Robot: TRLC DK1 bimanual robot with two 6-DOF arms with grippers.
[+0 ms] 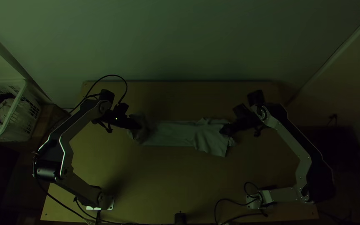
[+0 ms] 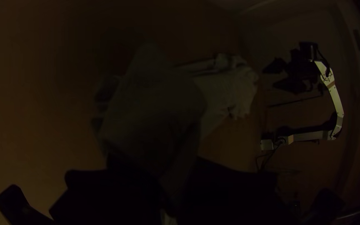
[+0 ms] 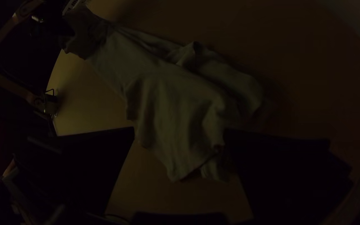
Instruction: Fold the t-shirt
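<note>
A small robotics lab or workroom is suggested, though a room in a home cannot be ruled out. In the top view, a wooden table (image 1: 167, 179) is set by a plain wall (image 1: 180, 41) at twelve o'clock. The left arm (image 1: 65, 141) is mounted at seven o'clock, the right arm (image 1: 303, 160) at five, among loose cables (image 1: 226, 199). A plastic basket (image 1: 19, 96) of cloth is seen at nine.

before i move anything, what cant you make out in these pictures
- Top view: the t-shirt's end at the left gripper, partly covered by it and in shadow.
- Top view: collar and number of layers, too small and dim.
- Left wrist view: how much cloth is pinched, lost in darkness.
- Right wrist view: cloth edge near the right gripper, shadowed.
- Top view: the rest of the basket, cut off by the left edge.
</note>
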